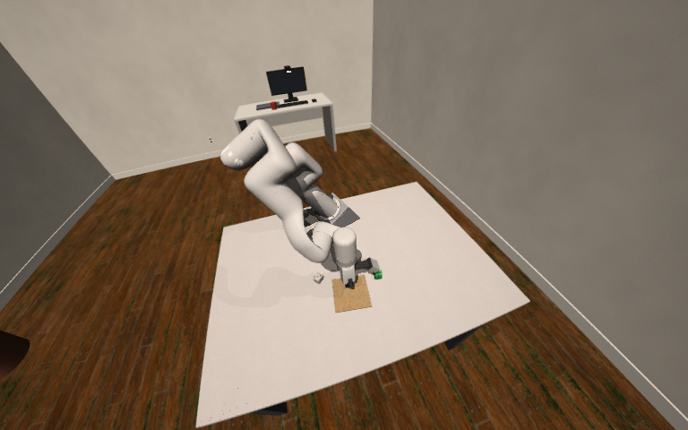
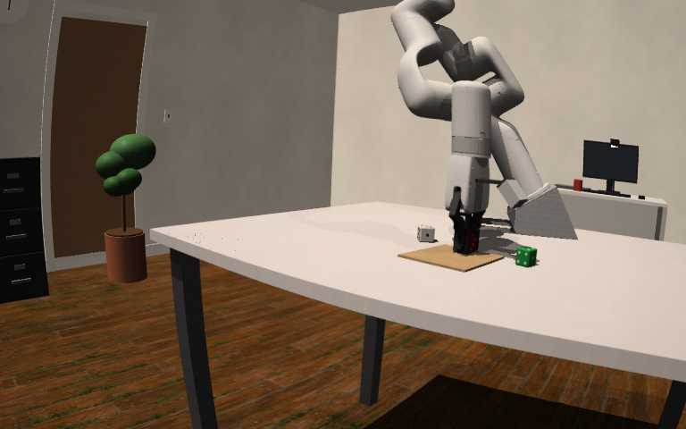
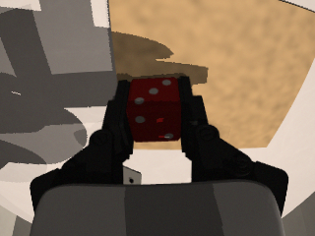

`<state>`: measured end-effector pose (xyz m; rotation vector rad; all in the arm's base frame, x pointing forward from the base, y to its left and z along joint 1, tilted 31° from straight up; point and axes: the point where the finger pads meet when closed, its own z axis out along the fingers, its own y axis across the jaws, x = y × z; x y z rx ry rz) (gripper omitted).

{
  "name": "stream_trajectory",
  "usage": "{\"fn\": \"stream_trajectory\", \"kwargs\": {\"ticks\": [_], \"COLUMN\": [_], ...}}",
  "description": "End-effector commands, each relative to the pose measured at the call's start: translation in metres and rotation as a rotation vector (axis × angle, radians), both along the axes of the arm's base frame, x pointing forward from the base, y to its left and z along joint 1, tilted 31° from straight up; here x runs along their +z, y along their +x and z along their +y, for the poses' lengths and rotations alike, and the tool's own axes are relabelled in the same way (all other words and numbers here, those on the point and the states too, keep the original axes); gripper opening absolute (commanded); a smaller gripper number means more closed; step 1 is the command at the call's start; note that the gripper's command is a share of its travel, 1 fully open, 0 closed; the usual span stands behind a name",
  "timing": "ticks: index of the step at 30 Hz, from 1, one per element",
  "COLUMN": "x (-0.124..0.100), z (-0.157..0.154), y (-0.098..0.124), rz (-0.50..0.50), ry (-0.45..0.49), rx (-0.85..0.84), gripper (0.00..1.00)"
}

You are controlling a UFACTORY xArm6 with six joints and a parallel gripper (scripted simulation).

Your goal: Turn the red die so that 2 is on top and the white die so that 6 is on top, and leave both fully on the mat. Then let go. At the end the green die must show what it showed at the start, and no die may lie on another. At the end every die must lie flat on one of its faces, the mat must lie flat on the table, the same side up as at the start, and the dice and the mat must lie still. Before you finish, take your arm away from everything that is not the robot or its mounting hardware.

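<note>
My gripper (image 3: 155,94) is shut on the red die (image 3: 156,110) and points straight down over the far edge of the tan mat (image 3: 217,59). In the exterior view the gripper (image 2: 466,245) holds the red die (image 2: 472,243) low at the mat (image 2: 450,256); I cannot tell if the die touches it. In the top view the gripper (image 1: 348,283) stands at the mat's (image 1: 350,294) far edge. The white die (image 2: 425,232) lies on the table left of the mat, also in the top view (image 1: 318,278). The green die (image 2: 525,256) lies on the table right of the mat, also in the top view (image 1: 377,274).
The arm's grey base (image 2: 541,214) stands behind the mat on the white table (image 2: 455,282). A desk with a monitor (image 2: 609,162) is at the far wall. A potted plant (image 2: 123,202) stands on the floor by the door.
</note>
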<state>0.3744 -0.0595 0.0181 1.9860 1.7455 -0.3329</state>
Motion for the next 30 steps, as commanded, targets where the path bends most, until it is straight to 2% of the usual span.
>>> {"fn": "stream_trajectory", "kwargs": {"ticks": [1, 30], "x": [0.0007, 0.0007], "z": [0.0004, 0.0004], "y": [0.0011, 0.0011], "rz": [-0.003, -0.003], "ry": [0.001, 0.001], "rx": [0.001, 0.001], "gripper": [0.27, 0.27]}}
